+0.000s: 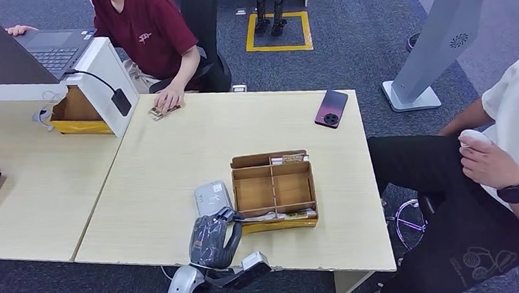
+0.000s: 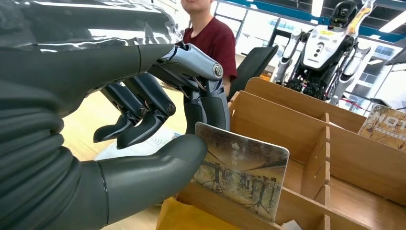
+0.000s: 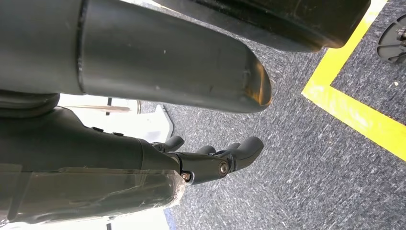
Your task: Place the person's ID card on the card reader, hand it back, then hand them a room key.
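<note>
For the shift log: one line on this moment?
left robot hand: pinching room key at wooden box | right robot hand: hanging, nothing held

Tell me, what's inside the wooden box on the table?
The wooden box has dividers and mostly bare compartments. Cards stand in its front slot, and the left hand pinches one picture card. The hand hides the slot's left end.
</note>
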`<action>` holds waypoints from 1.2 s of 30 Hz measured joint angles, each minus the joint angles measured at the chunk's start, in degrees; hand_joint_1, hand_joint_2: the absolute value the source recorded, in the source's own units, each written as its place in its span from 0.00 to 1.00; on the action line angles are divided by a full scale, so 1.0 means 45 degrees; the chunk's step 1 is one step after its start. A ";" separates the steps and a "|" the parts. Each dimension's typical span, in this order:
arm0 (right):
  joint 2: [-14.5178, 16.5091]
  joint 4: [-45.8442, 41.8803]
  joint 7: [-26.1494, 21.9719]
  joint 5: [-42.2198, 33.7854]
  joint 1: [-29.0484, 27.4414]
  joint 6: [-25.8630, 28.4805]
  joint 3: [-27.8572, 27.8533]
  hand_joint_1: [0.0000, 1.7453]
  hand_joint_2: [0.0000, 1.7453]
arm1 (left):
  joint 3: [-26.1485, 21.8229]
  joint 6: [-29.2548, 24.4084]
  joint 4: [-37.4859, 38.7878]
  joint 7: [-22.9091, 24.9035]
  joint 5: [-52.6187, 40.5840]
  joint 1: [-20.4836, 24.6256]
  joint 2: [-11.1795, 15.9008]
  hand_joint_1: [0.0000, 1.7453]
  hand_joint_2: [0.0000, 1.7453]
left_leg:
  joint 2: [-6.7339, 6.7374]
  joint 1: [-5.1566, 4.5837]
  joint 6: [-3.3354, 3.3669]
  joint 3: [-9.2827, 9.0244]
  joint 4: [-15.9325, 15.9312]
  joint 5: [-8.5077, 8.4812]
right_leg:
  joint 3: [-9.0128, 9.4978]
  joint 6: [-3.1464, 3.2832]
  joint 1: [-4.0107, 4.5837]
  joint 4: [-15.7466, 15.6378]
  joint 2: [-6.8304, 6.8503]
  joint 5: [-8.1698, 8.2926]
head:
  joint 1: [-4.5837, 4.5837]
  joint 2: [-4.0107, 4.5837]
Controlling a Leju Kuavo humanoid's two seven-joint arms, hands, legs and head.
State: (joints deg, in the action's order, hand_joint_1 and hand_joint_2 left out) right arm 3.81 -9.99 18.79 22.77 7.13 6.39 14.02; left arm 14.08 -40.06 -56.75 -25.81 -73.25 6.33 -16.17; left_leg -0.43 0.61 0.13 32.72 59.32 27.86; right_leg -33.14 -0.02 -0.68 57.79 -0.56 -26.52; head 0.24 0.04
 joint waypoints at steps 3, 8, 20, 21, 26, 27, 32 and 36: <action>0.0002 0.0000 -0.0041 0.0007 -0.0002 0.0008 -0.0039 0.00 0.00 | -0.0011 0.0000 0.0106 -0.0375 0.0642 0.0039 -0.0023 1.00 1.00 | 0.0000 0.0000 0.0000 -0.0001 0.0000 0.0000 | -0.0001 0.0000 0.0000 0.0000 0.0000 0.0000 | 0.0000 0.0000; 0.0004 0.0000 -0.0176 0.0007 -0.0047 0.0057 -0.0160 0.00 0.00 | 0.0207 -0.0004 -0.0408 0.0111 0.1488 0.0121 0.0036 1.00 1.00 | -0.0001 0.0000 0.0000 0.0002 0.0005 -0.0001 | -0.0006 -0.0001 0.0000 0.0000 0.0000 0.0001 | 0.0001 0.0000; 0.0090 0.0001 -0.0312 0.0015 -0.0301 0.0222 -0.0596 0.00 0.00 | 0.2411 0.0000 -0.3586 0.2405 0.2592 0.0861 0.1404 1.00 1.00 | -0.0015 0.0002 -0.0004 0.0009 0.0004 -0.0004 | -0.0007 0.0000 0.0001 0.0002 0.0004 0.0001 | 0.0002 0.0000; 0.0108 0.0000 -0.0295 0.0019 -0.0305 0.0222 -0.0613 0.00 0.00 | 0.2429 0.0000 -0.3667 0.2393 0.2600 0.0868 0.1463 1.00 1.00 | -0.0015 0.0002 -0.0004 0.0009 0.0004 -0.0004 | -0.0008 0.0000 0.0001 0.0002 0.0004 0.0001 | 0.0002 0.0000; 0.0169 0.0000 -0.0253 0.0047 -0.0301 0.0222 -0.0676 0.00 0.00 | 0.2436 0.0000 -0.3791 0.2249 0.2466 0.0888 0.1566 1.00 1.00 | -0.0016 0.0001 -0.0004 0.0013 0.0004 -0.0004 | -0.0008 -0.0001 0.0000 0.0001 0.0006 0.0001 | 0.0000 0.0000; 0.0176 0.0000 -0.0250 0.0056 -0.0301 0.0222 -0.0685 0.00 0.00 | 0.2433 0.0000 -0.3793 0.2236 0.2453 0.0902 0.1569 1.00 1.00 | -0.0016 0.0001 -0.0004 0.0013 0.0004 -0.0004 | -0.0008 -0.0001 0.0000 0.0001 0.0006 0.0001 | 0.0000 0.0000; 0.0194 0.0000 -0.0227 0.0217 -0.0295 0.0217 -0.0714 0.00 0.00 | 0.2240 0.0000 -0.3764 0.2205 0.2436 0.1108 0.1573 1.00 1.00 | -0.0017 0.0000 -0.0003 0.0014 0.0006 -0.0004 | -0.0008 -0.0003 0.0000 0.0001 0.0006 0.0003 | 0.0000 0.0000; 0.0211 0.0000 -0.0193 0.0295 -0.0291 0.0211 -0.0725 0.00 0.00 | 0.1923 0.0000 -0.3582 0.2205 0.2280 0.1322 0.1569 1.00 1.00 | -0.0017 0.0002 -0.0004 0.0013 0.0006 -0.0004 | -0.0008 -0.0003 0.0000 0.0002 0.0006 0.0003 | 0.0001 0.0000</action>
State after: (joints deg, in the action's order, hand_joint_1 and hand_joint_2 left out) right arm 4.76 -9.99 17.92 24.10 5.82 7.34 10.76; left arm 22.74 -40.06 -72.87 -15.89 -62.99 12.28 -9.11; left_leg -0.50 0.62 0.11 32.78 59.35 27.84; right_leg -33.18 -0.04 -0.68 57.79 -0.53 -26.51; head 0.25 0.04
